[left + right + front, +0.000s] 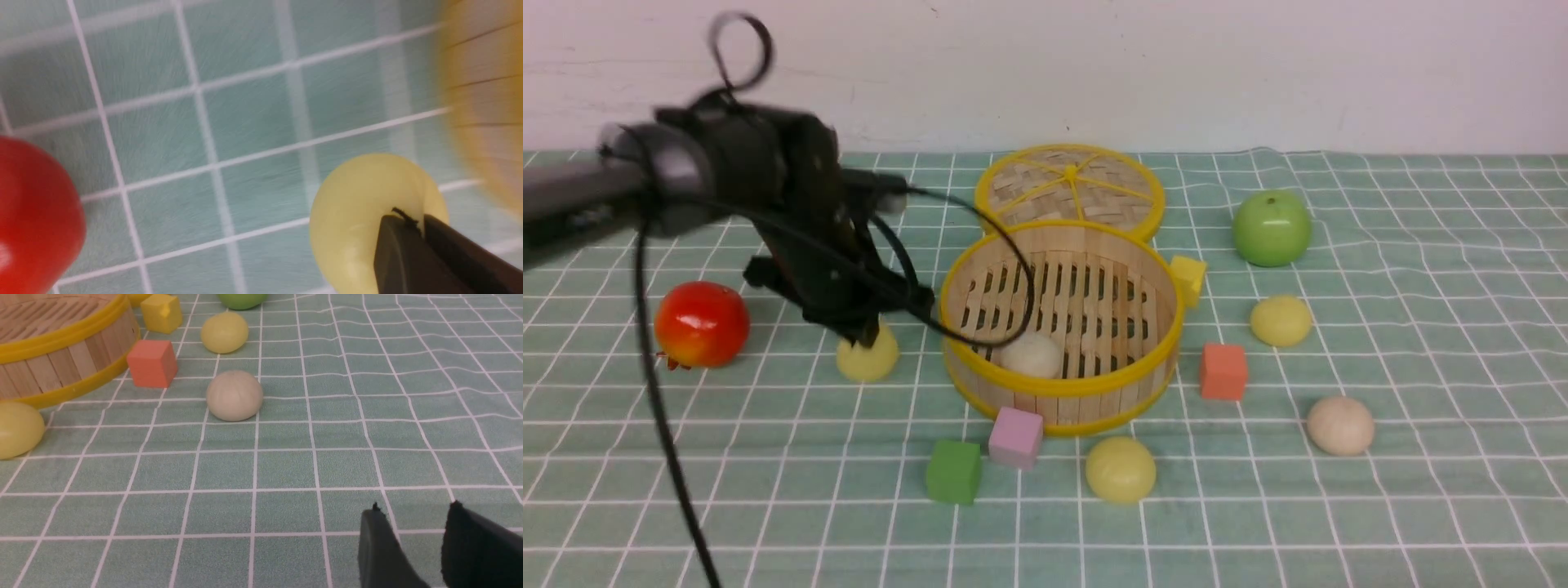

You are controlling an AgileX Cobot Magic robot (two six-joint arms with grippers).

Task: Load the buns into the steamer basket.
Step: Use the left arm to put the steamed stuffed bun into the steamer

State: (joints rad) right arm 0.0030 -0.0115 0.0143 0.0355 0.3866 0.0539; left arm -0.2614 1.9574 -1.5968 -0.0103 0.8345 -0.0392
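The pale yellow bun (867, 356) I want hangs from my left gripper (413, 220), just off the cloth. Its jaws stand closed on a pinch of the dome's top.

The tips pinch the bun's soft skin, and the bun comes up with them.

The steamer basket (1094, 402) stands just beside this gripper, on the side toward my other arm. My black cable (1013, 269) loops across the basket's rim in the front view. I cannot tell whether it touches, but it could snag there during a carry.

My right gripper (414, 507) hangs low over bare cloth, jaws a little apart and holding nothing. A loose beige-white bun (233, 395) lies ahead of it, a second yellow bun (224, 331) lies beyond that, and a third yellow bun (18, 428) sits by the basket's wall.

The basket holds one white bun (1031, 355) on its slatted floor, near the wall facing me, and nothing else. Its lid (1070, 189) lies flat behind it
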